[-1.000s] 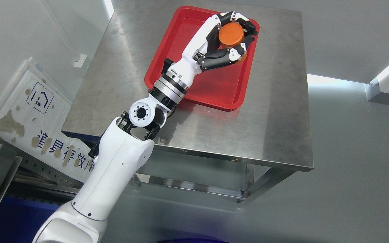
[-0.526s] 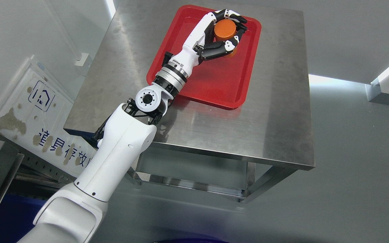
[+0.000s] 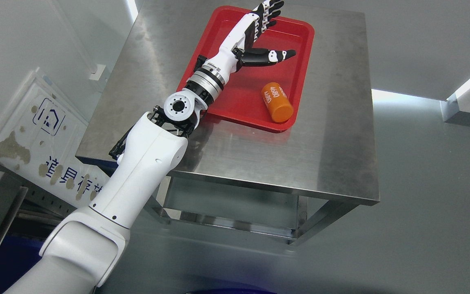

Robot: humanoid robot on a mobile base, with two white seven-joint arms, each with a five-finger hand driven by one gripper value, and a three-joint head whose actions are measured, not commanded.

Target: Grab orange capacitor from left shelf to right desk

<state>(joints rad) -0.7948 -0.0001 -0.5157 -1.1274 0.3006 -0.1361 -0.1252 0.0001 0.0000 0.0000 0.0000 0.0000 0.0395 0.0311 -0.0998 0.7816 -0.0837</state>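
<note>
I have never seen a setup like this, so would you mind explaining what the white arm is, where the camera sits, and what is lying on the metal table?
The picture comes from a camera on a humanoid robot's head, looking down at its own workspace. The white jointed limb entering from the lower left is the robot's left arm, ending in a black-and-white left hand with fingers. That hand is open, its fingers spread, and it holds nothing. It hovers over a red plastic tray that sits on a brushed steel table. In the tray, near its lower right corner, an orange cylindrical capacitor lies on its side, white print showing, apart from the hand. The right arm is not in the picture.
</note>
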